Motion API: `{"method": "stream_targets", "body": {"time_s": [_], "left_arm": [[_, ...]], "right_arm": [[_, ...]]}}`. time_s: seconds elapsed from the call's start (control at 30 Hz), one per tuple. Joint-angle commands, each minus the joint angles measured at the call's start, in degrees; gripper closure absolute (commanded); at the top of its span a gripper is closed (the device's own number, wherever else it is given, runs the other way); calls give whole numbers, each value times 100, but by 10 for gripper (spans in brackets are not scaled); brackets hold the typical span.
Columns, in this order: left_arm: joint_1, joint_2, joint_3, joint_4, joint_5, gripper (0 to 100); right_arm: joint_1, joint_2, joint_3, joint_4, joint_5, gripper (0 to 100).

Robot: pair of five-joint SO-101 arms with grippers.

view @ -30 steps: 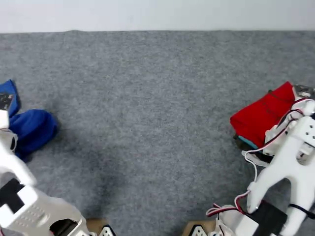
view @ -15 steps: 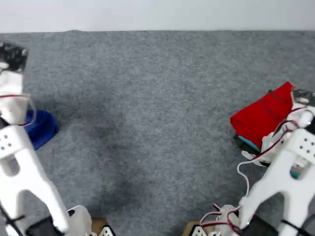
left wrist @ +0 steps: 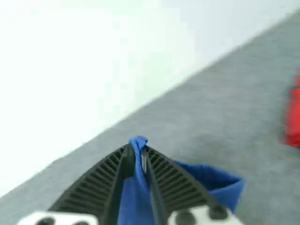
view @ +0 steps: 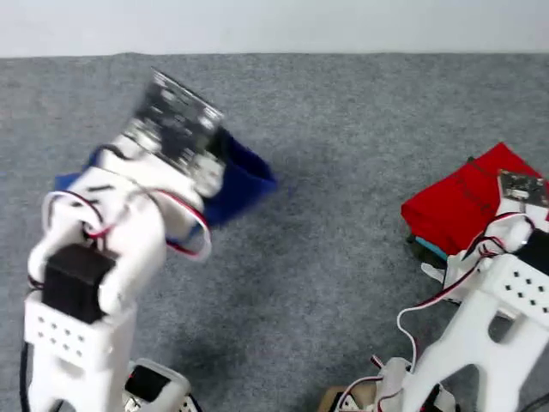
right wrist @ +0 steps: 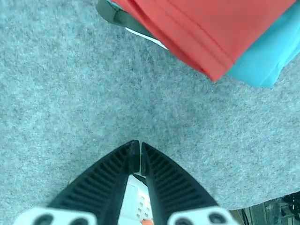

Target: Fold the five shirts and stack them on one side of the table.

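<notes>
Shirt stack [view: 450, 206]: on the right side of the mat, close to the right arm's base; placed there, by judgement, as the collecting side for the task.
Stack make-up: red shirt [right wrist: 211, 28] on top, folded flat with a doubled edge; teal shirt [right wrist: 262, 61] under it, peeking out at one side; dark layer [right wrist: 112, 14] and a sliver of white lower down, too hidden to name.
Right gripper [right wrist: 140, 152]: pinched closed on nothing, hanging over bare mat just beside the stack's near edge; probably parked clear of the pile.
Left gripper [left wrist: 136, 152]: clamped tight on a fold of cloth, up off the mat, farther out over the left half.
Blue shirt [view: 249, 180]: hanging from that grip, well apart from the stack; deep blue, soft, bunched and drooping, no neat fold visible; lifted most likely for carrying or laying out; low end touching the mat or not, impossible to tell.
Handling guess: limp cloth, likely to swing and crumple on set-down.
Grey mat [view: 360, 129]: felt-like, running to the far edge.
Wall [view: 274, 26]: pale, beyond the mat.
</notes>
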Motion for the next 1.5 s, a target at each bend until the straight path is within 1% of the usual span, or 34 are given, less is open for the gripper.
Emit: {"method": "stream_targets", "body": {"time_s": [0.0,0.03,0.1,0.17,0.27,0.37,0.43,0.5,0.57,0.7,0.8,0.9,1.03,1.13,1.23,1.3,1.4,1.47], "left_arm": [[299,-123,-110,440,105,995],[246,-123,4,554,97,995],[-141,-132,277,782,97,995],[-580,-149,593,835,44,994],[-1521,-158,936,949,-571,994],[-2620,-158,1191,976,-1081,994],[-3376,-158,1323,941,-1503,994],[-4132,-158,1402,932,-1890,994],[-4862,-158,1516,932,-2224,994],[-6022,-158,1921,932,-2892,994],[-6708,-149,2229,932,-3086,994],[-7015,-132,2615,932,-3235,994],[-7059,-158,3029,932,-3262,994],[-7059,-132,3240,888,-3244,994],[-7068,-158,3459,703,-3226,994],[-7138,-158,3521,659,-3226,994],[-7191,-123,3538,651,-3226,994],[-7191,-123,3547,651,-3226,994]], "right_arm": [[-48,-154,-35,224,-26,990],[-57,-154,-35,224,-35,990],[-66,-163,-35,224,-44,990],[-75,-163,-35,224,-35,990],[-92,-163,-44,224,-26,990],[-418,-163,-70,224,-44,990],[-857,-163,-70,215,-62,990],[-1473,-154,-79,215,-97,990],[-2176,-110,-88,198,-387,990],[-3442,-92,-325,-180,-1152,989],[-4356,198,-642,-400,-1275,987],[-4998,936,-1002,-356,-1275,987],[-5719,2053,-1916,-303,-1222,987],[-6396,2844,-2752,-295,-835,987],[-7020,3574,-3446,-295,-615,976],[-7345,3996,-3824,-295,-501,928],[-7732,4585,-4396,-312,-466,814],[-7952,4945,-4800,-312,-466,780]]}}
